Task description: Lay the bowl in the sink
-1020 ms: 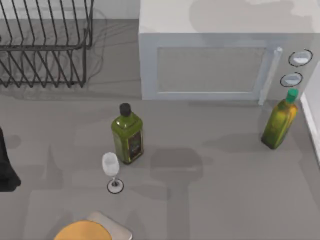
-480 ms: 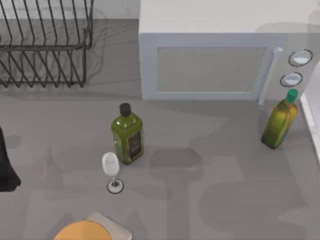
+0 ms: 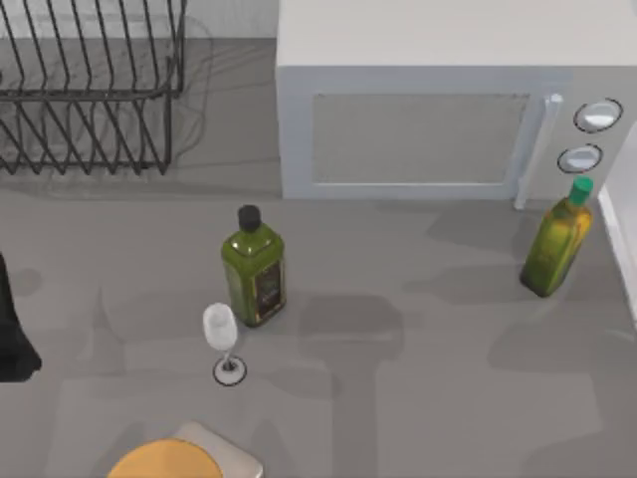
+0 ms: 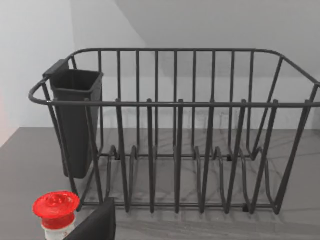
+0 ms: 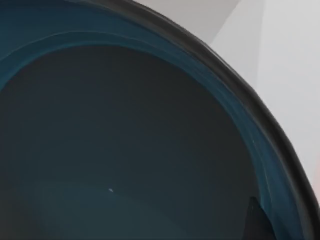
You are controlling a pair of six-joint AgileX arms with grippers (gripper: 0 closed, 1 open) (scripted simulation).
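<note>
Looking into the wide glossy blue bowl (image 5: 125,150) from the right wrist; finger state unclear, so a poor grab risks tipping it.

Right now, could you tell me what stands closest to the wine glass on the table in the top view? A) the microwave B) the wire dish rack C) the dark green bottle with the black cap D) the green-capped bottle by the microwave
C: the dark green bottle with the black cap stands just beside the wine glass, while the green-capped bottle, dish rack and microwave sit farther off.
</note>
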